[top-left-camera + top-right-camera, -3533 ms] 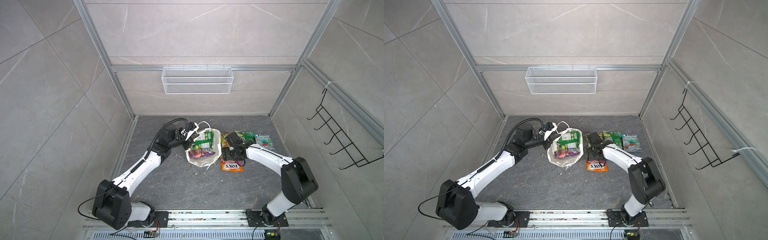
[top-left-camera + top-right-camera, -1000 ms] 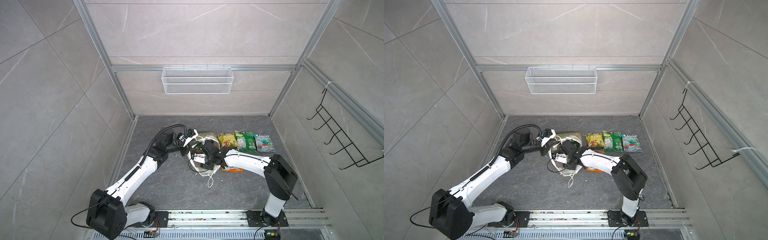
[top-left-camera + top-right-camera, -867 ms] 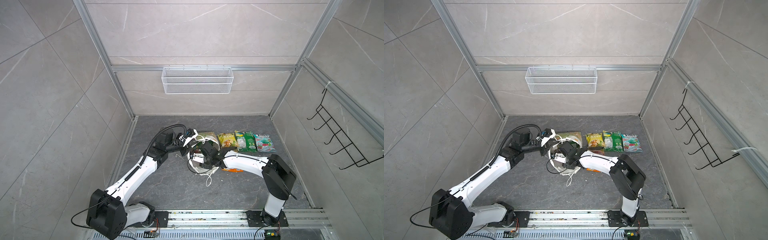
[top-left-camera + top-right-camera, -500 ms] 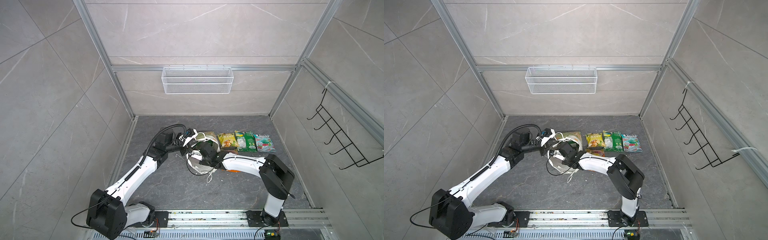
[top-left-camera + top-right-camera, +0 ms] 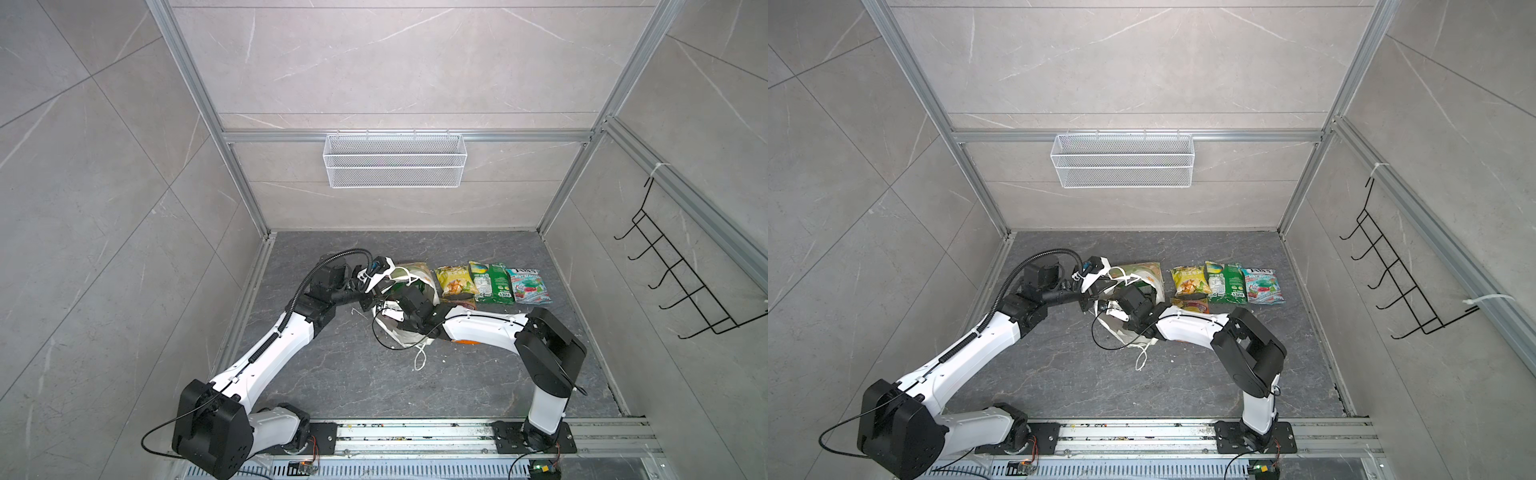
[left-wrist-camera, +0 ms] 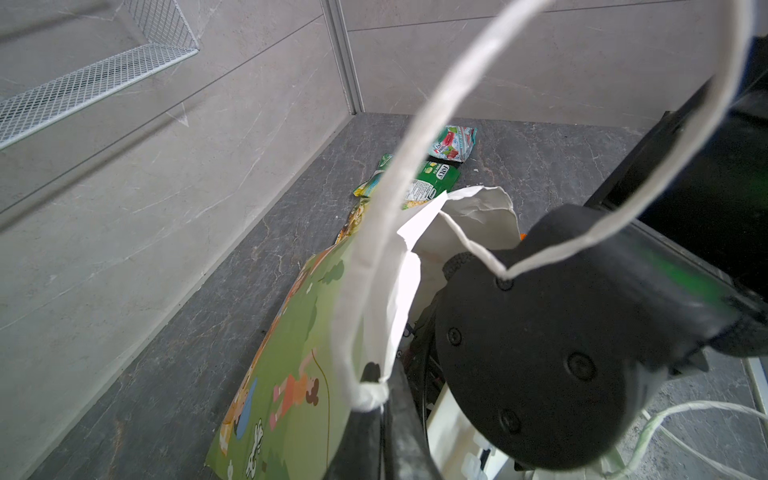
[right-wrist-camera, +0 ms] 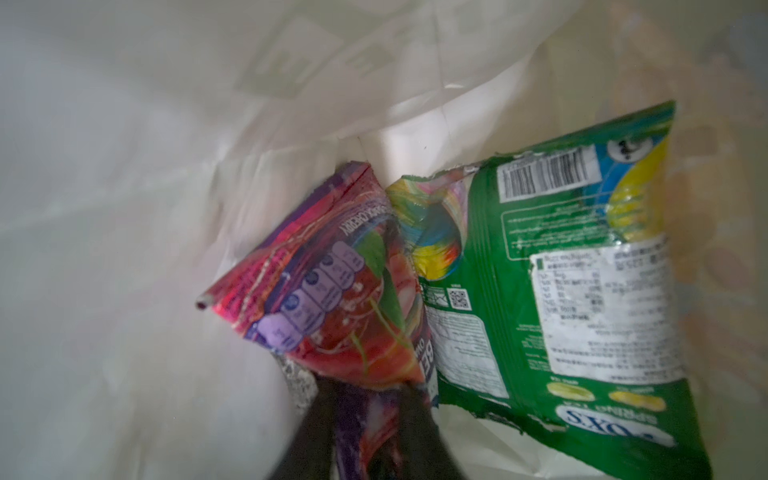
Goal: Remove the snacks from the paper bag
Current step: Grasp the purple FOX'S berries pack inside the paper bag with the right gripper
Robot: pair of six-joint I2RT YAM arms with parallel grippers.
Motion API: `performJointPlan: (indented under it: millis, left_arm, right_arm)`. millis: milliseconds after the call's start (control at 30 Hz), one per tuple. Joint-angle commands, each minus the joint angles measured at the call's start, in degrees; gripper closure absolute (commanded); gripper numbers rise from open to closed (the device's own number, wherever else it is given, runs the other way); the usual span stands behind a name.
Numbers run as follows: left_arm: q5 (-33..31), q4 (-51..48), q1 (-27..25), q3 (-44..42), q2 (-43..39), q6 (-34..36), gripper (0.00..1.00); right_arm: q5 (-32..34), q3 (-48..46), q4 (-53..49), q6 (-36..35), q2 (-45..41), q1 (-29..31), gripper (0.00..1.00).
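While the left gripper point(image 6: 383, 419) clamps its fingers together on the rim of the paper bag point(image 6: 291, 353), we see the bag tipped on the grey floor point(image 5: 374, 382) with its white cord handle point(image 6: 351, 299) looping up over the wrist. The right arm reaches into the bag's mouth, so in both top views the right gripper is hidden inside. From the right wrist view we find the right gripper point(image 7: 365, 434) deep in the white interior, its two dark fingers pinching the lower edge of a purple candy packet point(image 7: 332, 291). That packet stands straight ahead of the fingers, pointing towards the bag's bottom. A green FOX'S packet point(image 7: 561, 291) lies just beside it, touching its edge, free of the fingers. Outside the bag, beyond the right forearm, a yellow chip bag point(image 5: 455, 280), a green bag point(image 5: 490, 282) and a teal mint bag point(image 5: 527, 284) lie in a row on the floor.
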Motion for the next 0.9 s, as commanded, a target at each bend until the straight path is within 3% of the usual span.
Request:
performJointPlan:
  millis: [0, 167, 367, 867]
  left_arm:
    - [1.02, 1.91, -0.04, 0.74, -1.41, 0.65, 1.0]
    - [-0.16, 2.74, -0.04, 0.57, -1.56, 0.21, 1.0]
    - [-3.65, 5.03, -0.04, -0.54, -1.32, -1.58, 1.0]
    - [-3.85, 5.28, -0.04, 1.19, 1.19, -1.56, 1.0]
  right_arm:
    - [-0.61, -0.33, -0.23, 2.27, 0.16, 0.22, 0.91]
    - [-1.93, -1.06, -0.63, 2.67, -3.57, 0.3, 1.0]
    - [-5.77, -3.81, 0.03, 4.32, -11.03, 0.24, 1.0]
    - [-10.58, -7.75, -3.44, 6.67, -20.84, 0.26, 1.0]
